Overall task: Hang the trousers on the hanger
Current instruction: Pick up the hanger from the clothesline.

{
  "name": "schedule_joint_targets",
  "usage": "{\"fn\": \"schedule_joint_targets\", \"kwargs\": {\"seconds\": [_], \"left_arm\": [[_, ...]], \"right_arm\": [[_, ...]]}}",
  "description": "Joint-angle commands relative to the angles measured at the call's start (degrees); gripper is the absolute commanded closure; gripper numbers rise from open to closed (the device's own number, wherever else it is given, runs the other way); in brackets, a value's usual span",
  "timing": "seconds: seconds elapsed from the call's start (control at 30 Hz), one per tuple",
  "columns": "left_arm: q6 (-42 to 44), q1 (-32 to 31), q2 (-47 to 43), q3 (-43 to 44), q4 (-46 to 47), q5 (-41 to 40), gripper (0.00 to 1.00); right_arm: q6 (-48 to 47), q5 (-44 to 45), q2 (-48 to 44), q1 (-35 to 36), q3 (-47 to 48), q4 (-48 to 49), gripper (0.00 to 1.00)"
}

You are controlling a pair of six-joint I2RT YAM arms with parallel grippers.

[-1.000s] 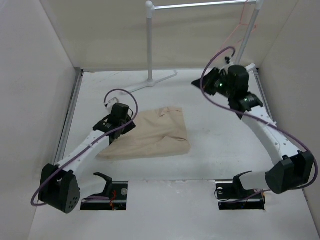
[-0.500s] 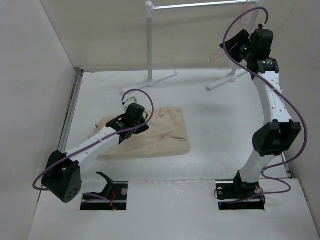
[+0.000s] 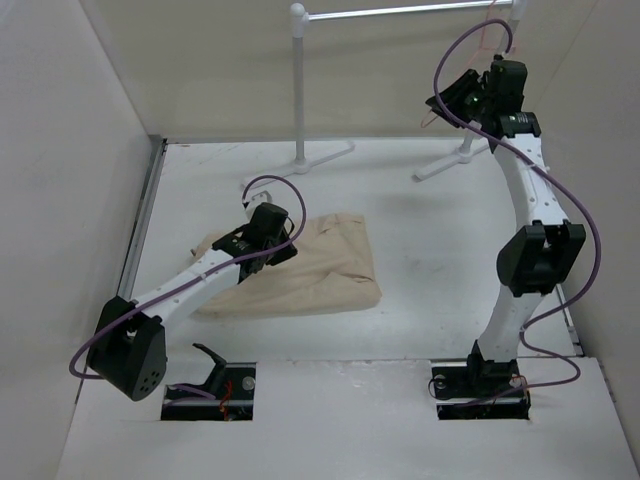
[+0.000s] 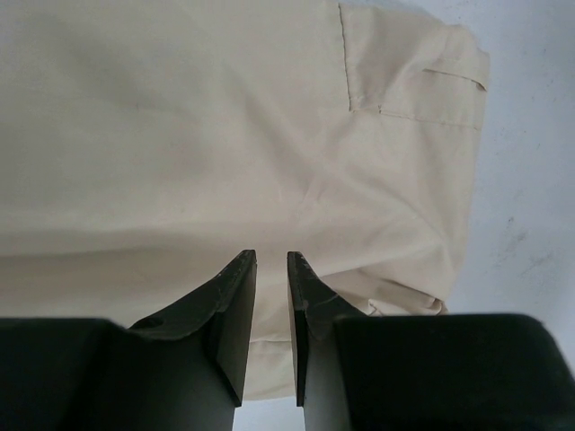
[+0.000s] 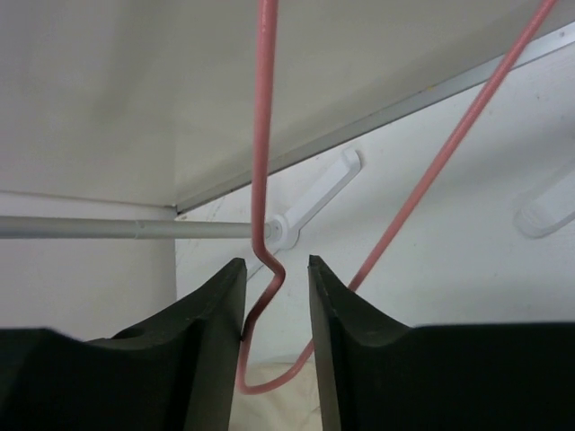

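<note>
One pair of trousers [image 3: 325, 265] lies folded in a rumpled heap on the table [image 3: 430, 250], left of its middle and nearer the near edge than the far one. It is the only garment in sight. The left arm reaches over the heap's left part. In its wrist view the left gripper [image 4: 271, 259] points down at the beige cloth with its two fingers a narrow slit apart. The cloth shows straight through the gap and nothing is pinched between them, though whether the tips touch the fabric cannot be told. A stitched panel of the trousers shows toward that view's upper right, by bare table. One white rack [image 3: 299, 90] stands along the far edge, its two feet on the table and one metal rail [image 3: 400, 12] across the top. One pink wire hanger [image 5: 264, 135] hangs at the rail's right end, above the far right corner. The right arm is raised tall to it. The right gripper [image 5: 277, 265] has its two fingers apart with the hanger's wire running down through the gap (the wire sits close against the finger on the left of that view, clear of the other). The jaws are not clamped on it. The trousers and the hanger are well apart.
</note>
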Motion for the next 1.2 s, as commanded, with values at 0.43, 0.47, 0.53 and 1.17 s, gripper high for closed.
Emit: {"fn": "schedule_joint_targets", "kwargs": {"seconds": [0.43, 0.47, 0.53, 1.17], "left_arm": [[-1.5, 0.5, -1.5, 0.0, 1.5, 0.1, 0.77], [-1.5, 0.5, -1.6, 0.2, 1.7, 0.0, 0.76], [-1.5, 0.7, -1.7, 0.5, 2.0, 0.3, 0.73], [-0.3, 1.4, 2.2, 21.3, 2.0, 7.1, 0.57]], "right_arm": [[2.9, -4.7, -6.3, 1.2, -1.1, 8.2, 0.83], [2.8, -4.7, -6.7, 1.2, -1.3, 8.1, 0.84], [2.6, -5.0, -7.7, 1.2, -1.7, 8.0, 0.84], [-3.4, -6.7, -15.3, 6.6, -14.7, 3.7, 0.85]]}}
